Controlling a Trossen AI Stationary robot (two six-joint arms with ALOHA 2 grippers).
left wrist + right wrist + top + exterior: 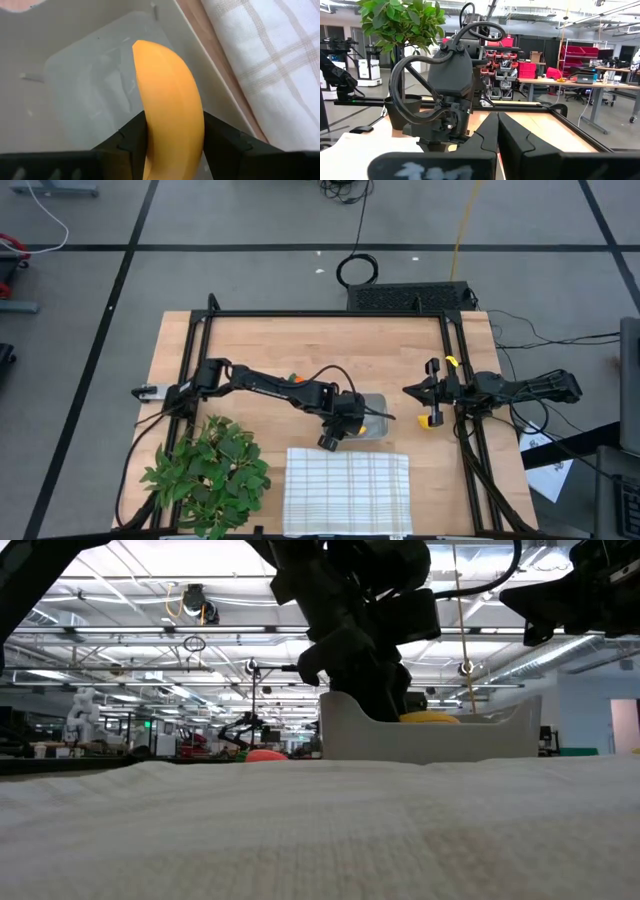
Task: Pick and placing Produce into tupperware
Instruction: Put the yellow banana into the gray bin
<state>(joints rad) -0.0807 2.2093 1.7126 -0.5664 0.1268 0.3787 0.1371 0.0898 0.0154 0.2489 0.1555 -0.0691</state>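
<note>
- Left gripper (pixel 172 145) is over the tupperware (pixel 372 420), fingers (pixel 131 137) clamped on the banana (pixel 170 107). The banana hangs above the container floor, tip pointing in.
- Risk: the grip looks to sit near one end of a curved, smooth piece, so it may swing or slip out on release and land on the rim instead of inside.
- Risk: the container is light; a finger catching the wall (pixel 420 735) could shove or tip it. Low view shows the gripper right at the near-left wall.
- Something yellow already shows above the rim in the low view (pixel 428 718); I can't tell if it's this banana or another piece.
- The carrot (pixel 295 379) sits on the bench (pixel 300 340) under the left arm's link, so a low retreat could knock it.
- Room: the cloth (pixel 348 477) lies just beside the container, the plant (pixel 210 470) well off to the left, and open bench lies beyond.
- Right gripper (pixel 432 392) is parked by the frame post, fingers closed on nothing, clear of the work.
</note>
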